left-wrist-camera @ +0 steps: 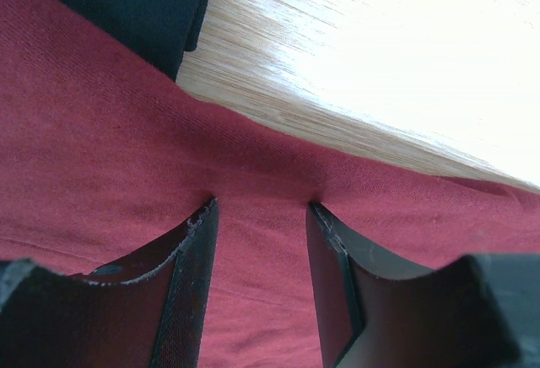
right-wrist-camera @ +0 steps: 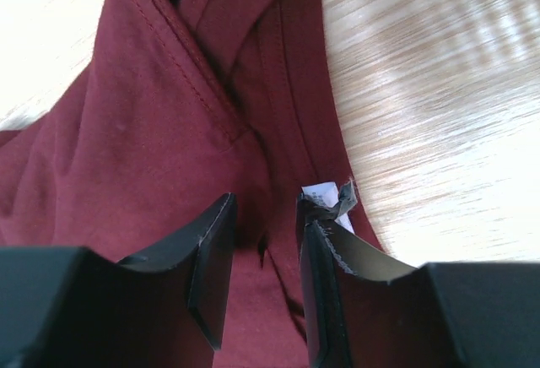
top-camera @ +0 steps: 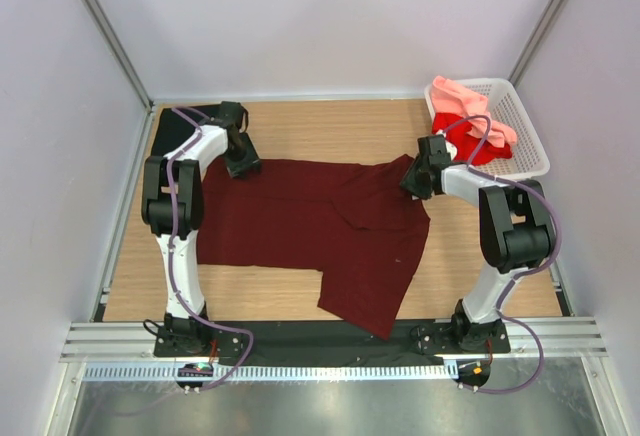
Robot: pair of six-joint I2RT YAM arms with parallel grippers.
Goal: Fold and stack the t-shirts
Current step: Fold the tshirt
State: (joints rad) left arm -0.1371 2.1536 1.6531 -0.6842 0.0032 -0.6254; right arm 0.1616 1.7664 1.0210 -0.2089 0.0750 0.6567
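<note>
Maroon cloth: the maroon t-shirt (top-camera: 320, 226) lies spread over the wooden table (top-camera: 330, 126) between the two arms, with one flap reaching toward the near edge.
Left gripper: the left gripper (left-wrist-camera: 261, 208) is down on the shirt's far left edge. Its jaws stand apart, the tips denting the cloth and nothing pinched between them.
Right gripper: the right gripper (right-wrist-camera: 266, 203) sits at the collar end, jaws parted over the cloth and holding nothing.
Neck label: the white neck label (right-wrist-camera: 321, 191) peeks out just beside one finger, its print unreadable.
Black t-shirt: the black t-shirt (top-camera: 166, 134) is in the far left corner, largely hidden behind the left arm, so its shape is unclear.
Basket: the white basket (top-camera: 525, 126) stands in the far right corner. The salmon pink t-shirt (top-camera: 455, 94) is draped over its rim, and the red t-shirt (top-camera: 480, 146) is partly covered below it.
</note>
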